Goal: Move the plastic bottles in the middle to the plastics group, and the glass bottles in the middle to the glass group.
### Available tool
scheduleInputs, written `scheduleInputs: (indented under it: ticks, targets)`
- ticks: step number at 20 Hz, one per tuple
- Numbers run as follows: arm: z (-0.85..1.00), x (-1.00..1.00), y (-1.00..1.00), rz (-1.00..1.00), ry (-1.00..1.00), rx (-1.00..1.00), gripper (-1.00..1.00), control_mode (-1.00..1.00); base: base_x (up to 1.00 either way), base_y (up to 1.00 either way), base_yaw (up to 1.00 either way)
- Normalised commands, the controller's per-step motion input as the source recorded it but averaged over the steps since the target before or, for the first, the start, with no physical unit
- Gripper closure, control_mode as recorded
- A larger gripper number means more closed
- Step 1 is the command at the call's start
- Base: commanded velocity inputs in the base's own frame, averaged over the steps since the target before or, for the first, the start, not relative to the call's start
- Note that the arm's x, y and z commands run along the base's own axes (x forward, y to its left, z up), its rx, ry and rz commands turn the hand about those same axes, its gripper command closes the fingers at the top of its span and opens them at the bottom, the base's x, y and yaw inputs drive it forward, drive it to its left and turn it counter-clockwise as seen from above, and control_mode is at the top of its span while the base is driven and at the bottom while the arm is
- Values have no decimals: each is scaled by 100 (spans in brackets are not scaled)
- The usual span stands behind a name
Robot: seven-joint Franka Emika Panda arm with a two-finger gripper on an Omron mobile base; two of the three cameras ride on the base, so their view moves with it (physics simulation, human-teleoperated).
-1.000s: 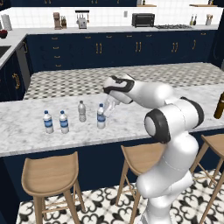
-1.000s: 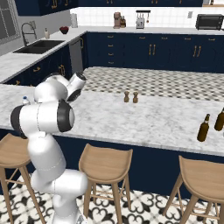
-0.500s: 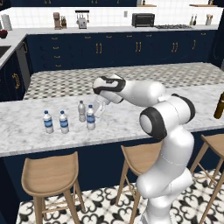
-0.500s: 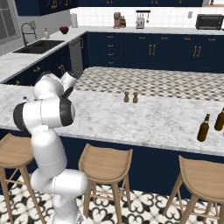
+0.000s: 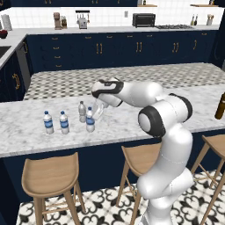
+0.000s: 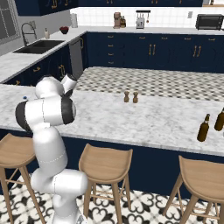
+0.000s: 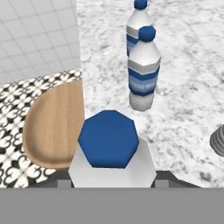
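A: Swung left since a second ago; end effector now clamped on a plastic bottle, lowered onto the table.
B: Beside the plastics group already. Release next, probably; brown glass bottle untouched.

Two shakers on marble counter (stools below).

Blue-banded clear bottles – grey-veined white marble counter.

A rendered home kitchen is showing here: navy cabinets are lining the back wall beneath a toaster oven. Wooden bar stools are standing along a marble island surface, with a sink sitting nearby.
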Motion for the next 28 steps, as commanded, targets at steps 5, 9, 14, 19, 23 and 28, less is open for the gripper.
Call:
scheduleInputs:
  ticks: [5, 9, 14, 19, 23, 28]
  targets:
    - [-10, 15, 6, -6, -3, 0, 100, -100, 0, 0, 0]
    - [0, 4, 14, -3, -7, 0, 100, -100, 0, 0, 0]
    - [0, 0, 20, 0, -9, 0, 100, -100, 0, 0, 0]
    - [-9, 11, 17, 0, -7, 0, 100, -100, 0, 0, 0]
    - [-25, 5, 1, 0, -4, 0, 100, -100, 0, 0, 0]
    - [-23, 0, 0, 0, 0, 0, 100, -100, 0, 0, 0]
